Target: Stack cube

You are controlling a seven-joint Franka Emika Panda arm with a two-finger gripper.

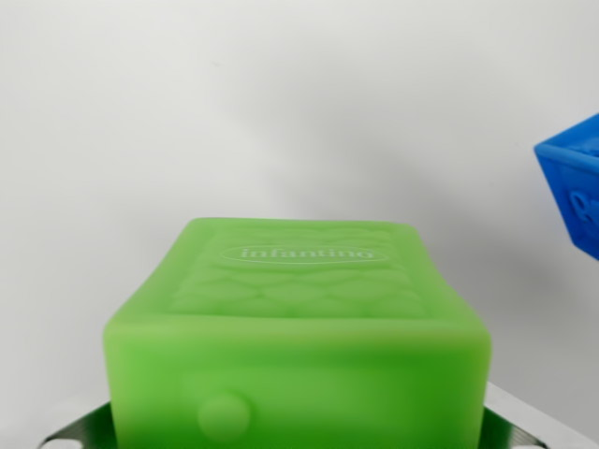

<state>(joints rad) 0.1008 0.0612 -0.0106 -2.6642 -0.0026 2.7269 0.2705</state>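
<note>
A soft green cube (299,327) with a scale pattern and raised "infantino" lettering on its top face fills the lower middle of the wrist view, very close to the camera. My gripper (298,432) is shut on it: a metal finger (73,432) shows at the cube's lower left and another finger (524,421) at its lower right, and the cube's sides bow inward between them. A blue cube (573,182) is cut off by the wrist view's right edge, apart from the green one.
A plain white surface (234,112) spreads behind and around both cubes, with a soft shadow across its middle.
</note>
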